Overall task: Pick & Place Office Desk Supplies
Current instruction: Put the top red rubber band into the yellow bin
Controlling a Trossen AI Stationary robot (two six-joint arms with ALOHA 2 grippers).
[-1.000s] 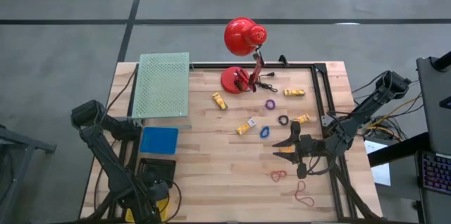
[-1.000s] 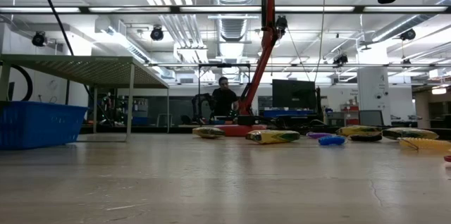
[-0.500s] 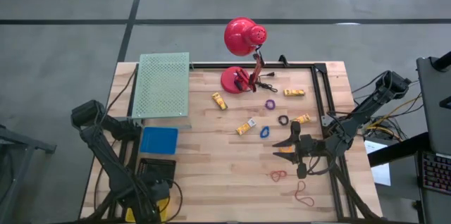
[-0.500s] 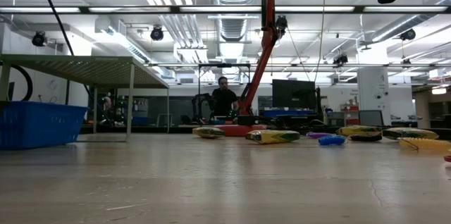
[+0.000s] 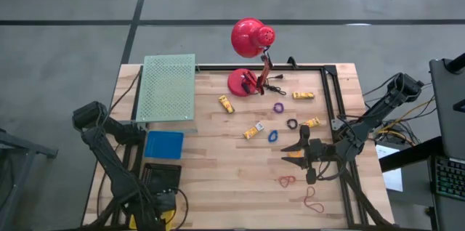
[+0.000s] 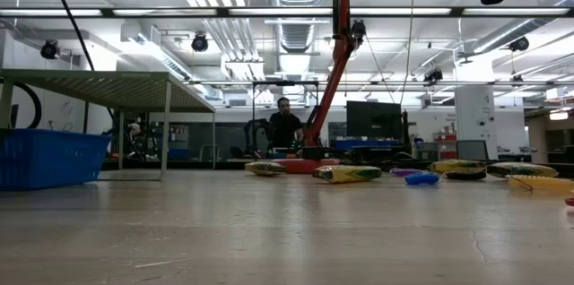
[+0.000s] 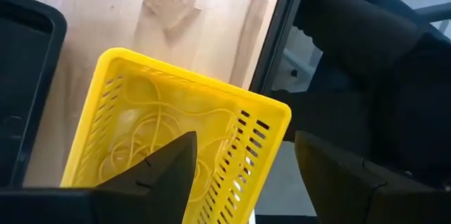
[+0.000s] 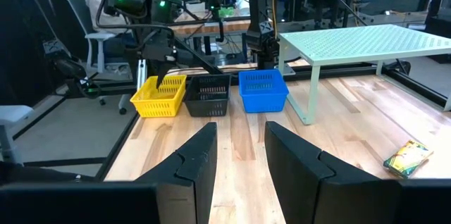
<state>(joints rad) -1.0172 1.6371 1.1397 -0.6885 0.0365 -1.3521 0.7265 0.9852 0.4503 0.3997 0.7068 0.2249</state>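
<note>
Left gripper (image 7: pixel 239 175) hangs spread over the yellow slotted plastic basket (image 7: pixel 169 139); right gripper (image 5: pixel 305 152), parted and empty, hovers near thin red rubber bands (image 5: pixel 287 181), which may slip between its fingers.

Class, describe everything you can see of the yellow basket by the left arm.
The yellow basket is a rectangular bin of what looks like plastic, with slotted walls and an open top. It stands upright on the wooden table at its edge, beside a black basket. Thin pale rubber bands lie inside. The left gripper hovers above it, jaws open, not touching.
</note>
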